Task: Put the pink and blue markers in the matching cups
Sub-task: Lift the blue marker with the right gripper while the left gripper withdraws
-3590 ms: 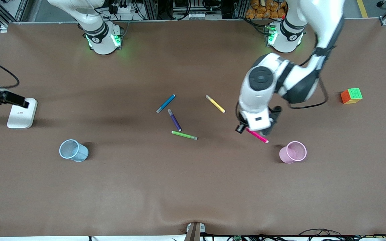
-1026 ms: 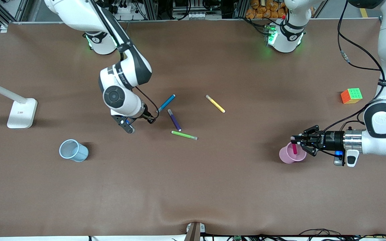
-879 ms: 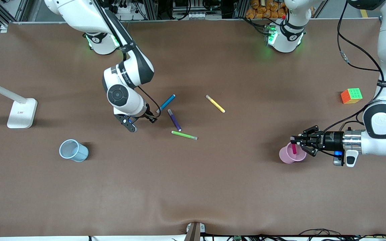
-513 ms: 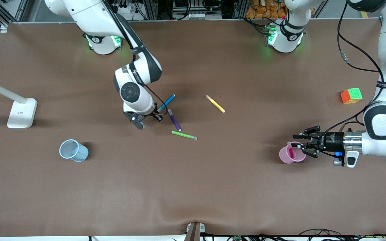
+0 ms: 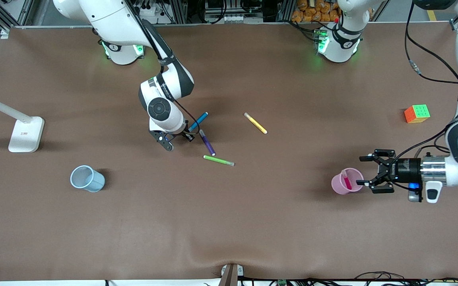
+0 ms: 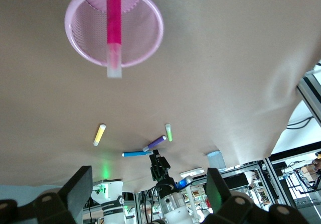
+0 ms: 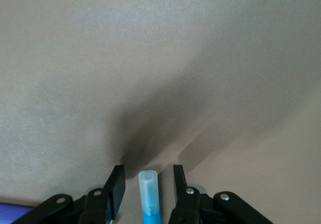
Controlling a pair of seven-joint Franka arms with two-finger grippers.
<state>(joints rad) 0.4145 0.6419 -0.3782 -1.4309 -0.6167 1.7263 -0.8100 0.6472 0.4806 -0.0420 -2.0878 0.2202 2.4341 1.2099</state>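
Note:
The pink marker stands in the pink cup, pale end up. The left wrist view shows the marker leaning on the cup's rim. My left gripper is open and empty beside the cup, toward the left arm's end of the table; it also shows in the left wrist view. The blue marker lies on the table. My right gripper is open, low over the marker's end. In the right wrist view the marker's pale end lies between the spread fingers. The blue cup stands toward the right arm's end.
A dark purple pen, a green pen and a yellow pen lie close to the blue marker. A Rubik's cube sits at the left arm's end. A white lamp base stands at the right arm's end.
The left gripper opened, dropped the pink marker into the pink cup and drew back from it. The right gripper moved across to the blue marker and now straddles its end.

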